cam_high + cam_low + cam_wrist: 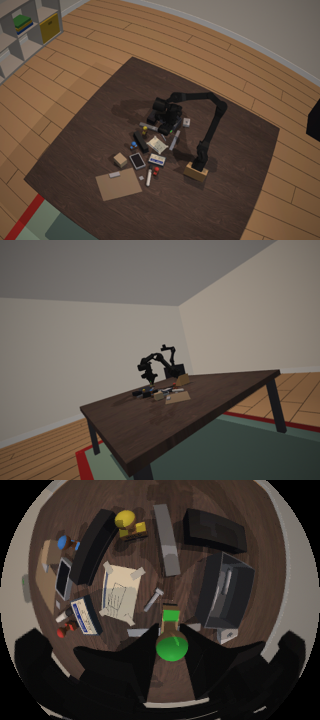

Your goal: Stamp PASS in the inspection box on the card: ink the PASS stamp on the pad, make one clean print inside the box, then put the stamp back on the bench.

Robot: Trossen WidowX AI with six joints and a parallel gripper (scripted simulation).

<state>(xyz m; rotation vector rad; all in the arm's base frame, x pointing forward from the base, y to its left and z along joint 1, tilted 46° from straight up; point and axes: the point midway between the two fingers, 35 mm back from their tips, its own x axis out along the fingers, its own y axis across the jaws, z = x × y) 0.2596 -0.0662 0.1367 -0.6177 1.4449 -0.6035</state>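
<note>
My gripper [168, 627] is shut on the green-topped stamp [172, 648] [171, 131], whose round green knob and green-marked block show between the fingers in the wrist view. I cannot read PASS on it. The cream card [154, 142] [131, 586] lies with taped corners, left of the gripper in the wrist view; it bears dark lines and a drawn outline, too small to read. A blue-and-white labelled case [156, 159] [85, 616] lies beyond the card; whether it is the ink pad I cannot tell. The stamp's underside and its exact height are hidden.
Yellow [144, 130] [125, 519], blue [133, 144] [65, 542] and red-topped [156, 169] [62, 631] stamps stand around the card. A dark open tray [204, 597], a black block [215, 530], a black bar [92, 547] and grey strips [166, 540] [174, 140] are nearby. A small bolt-like piece [154, 600] lies beside the card.
</note>
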